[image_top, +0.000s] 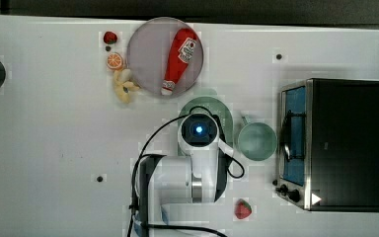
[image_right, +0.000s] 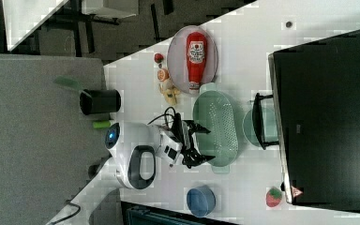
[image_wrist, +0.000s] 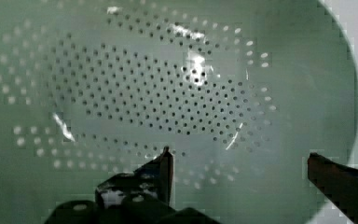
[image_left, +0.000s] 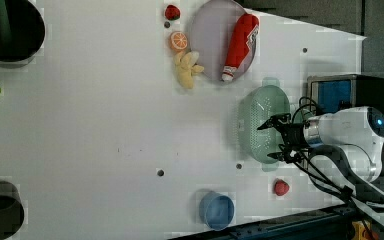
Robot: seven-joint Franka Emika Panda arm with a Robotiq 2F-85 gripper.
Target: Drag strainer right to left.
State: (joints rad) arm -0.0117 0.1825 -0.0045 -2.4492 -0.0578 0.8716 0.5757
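1. Strainer (image_left: 260, 117) sits on the white table (image_left: 105, 125), pale mint oval w/ grid of small holes; in the left view it lies just below the grey plate (image_left: 212, 45) and left of the toaster oven (image_left: 337, 90).
2. Right view: strainer (image_right: 218, 126) lies between the robot arm (image_right: 136, 150) and the green mug (image_right: 251, 126), long axis running up-down; small tabs at both ends.
3. Gripper (image_left: 275, 140) is wide open, nothing held. Left view: its two black fingers (image_left: 270, 122) spread over the strainer's right rim, w/ tips above the bowl.
4. Wrist view: strainer (image_wrist: 168, 84) interior seen close up; gripper (image_wrist: 240, 161) w/ one finger over the holed inside and the other at the rim edge. Contact can't be told.
5. Top view: arm (image_top: 197, 148) covers most of the strainer (image_top: 222, 108); mug (image_top: 256, 141) just to the top view's right of it, oven (image_top: 345, 143) further right.
6. Ketchup bottle (image_top: 180, 59) lies on the plate (image_top: 145, 54). Beside the plate: a strawberry (image_top: 110, 37), orange slice (image_top: 114, 60), banana (image_top: 123, 85).
7. Another strawberry (image_top: 243, 209) near the arm base; blue cup (image_left: 217, 210) at the left view's lower table edge.
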